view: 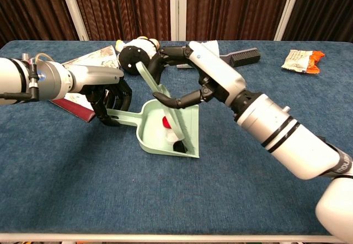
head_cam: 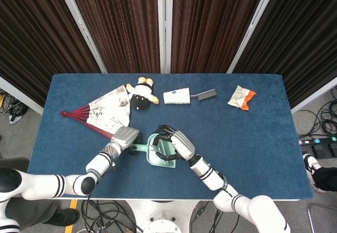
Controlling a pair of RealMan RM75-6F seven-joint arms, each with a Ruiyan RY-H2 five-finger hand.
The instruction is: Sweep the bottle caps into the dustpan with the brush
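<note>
A pale green dustpan (view: 190,123) (head_cam: 152,158) lies on the blue table near its front middle. My left hand (view: 108,97) (head_cam: 124,136) grips its handle. My right hand (view: 205,77) (head_cam: 177,143) holds a thin pale green brush (view: 163,104), tilted, with its lower end inside the pan. A red cap (view: 165,122), a white cap (view: 170,136) and a black cap (view: 178,144) lie in the pan beside the brush. In the head view my right hand hides the caps.
A plush toy (head_cam: 141,93) (view: 134,54) and a folding fan (head_cam: 102,112) lie behind the pan to the left. A white cup and a dark grey brush lie at the back middle, a snack packet (head_cam: 241,97) (view: 299,60) at the back right.
</note>
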